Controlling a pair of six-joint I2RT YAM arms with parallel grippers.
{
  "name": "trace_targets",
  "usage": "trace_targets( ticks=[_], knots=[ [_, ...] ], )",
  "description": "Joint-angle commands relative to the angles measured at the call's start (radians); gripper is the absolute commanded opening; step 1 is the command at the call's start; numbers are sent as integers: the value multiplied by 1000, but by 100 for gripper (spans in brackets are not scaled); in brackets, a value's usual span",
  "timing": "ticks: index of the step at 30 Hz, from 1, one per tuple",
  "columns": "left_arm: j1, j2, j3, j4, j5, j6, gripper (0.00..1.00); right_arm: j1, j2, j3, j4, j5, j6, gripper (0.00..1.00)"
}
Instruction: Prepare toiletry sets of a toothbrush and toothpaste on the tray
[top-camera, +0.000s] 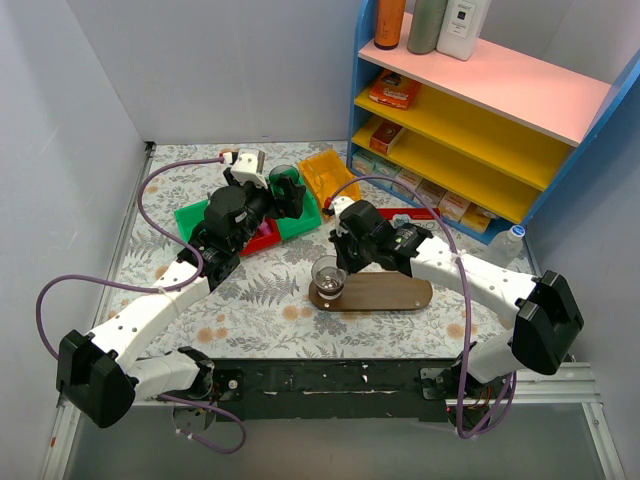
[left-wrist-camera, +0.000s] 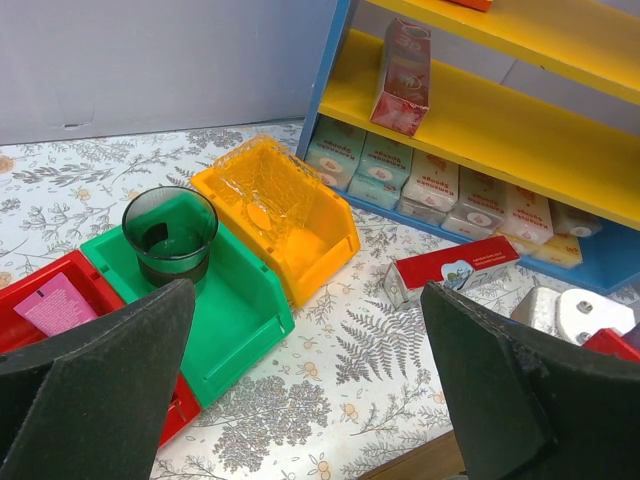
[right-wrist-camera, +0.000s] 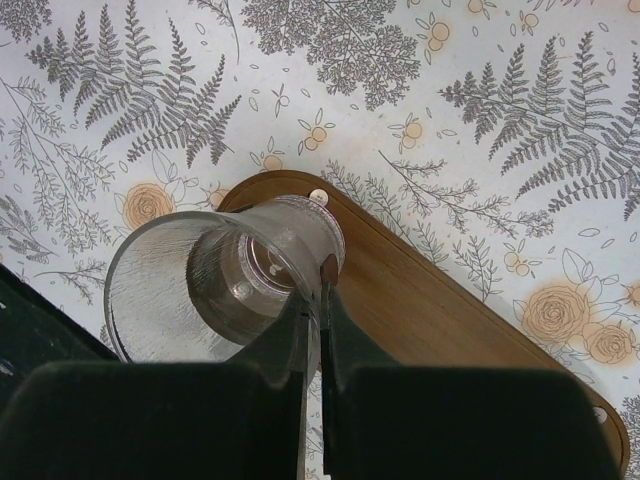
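The tray (top-camera: 385, 292) lies between the arms, a flat dark-brown oval board. A clear glass cup (top-camera: 328, 276) stands on its left end. My right gripper (top-camera: 336, 260) is shut on the cup's rim; in the right wrist view the fingers (right-wrist-camera: 300, 335) pinch the wall of the cup (right-wrist-camera: 215, 280) over the tray (right-wrist-camera: 440, 320). My left gripper (left-wrist-camera: 308, 300) is open and empty, above the table next to the bins. A magenta-pink toothpaste tube (left-wrist-camera: 52, 303) lies in the red bin (left-wrist-camera: 25, 300). The blue tube and any toothbrush are out of view.
A dark green cup (left-wrist-camera: 170, 235) stands in a green bin (left-wrist-camera: 235, 300), with a yellow bin (left-wrist-camera: 290, 215) beside it. A red-and-white box (left-wrist-camera: 455, 268) lies on the table. A blue-and-yellow shelf (top-camera: 470, 120) of boxes and bottles stands at the back right.
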Motion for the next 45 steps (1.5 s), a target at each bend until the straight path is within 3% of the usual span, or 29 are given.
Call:
trace_targets(
  ticks=[1,35,45],
  knots=[
    [1,-10,-11,22,-16,3,98,19,1,26,91,4,27,1],
    [-1,10,-11,20,-17,5,98,50,8,12,40,45,61,1],
    [-1,12,-11,17,-16,3,98,48,1,12,40,47,61,20]
  ],
)
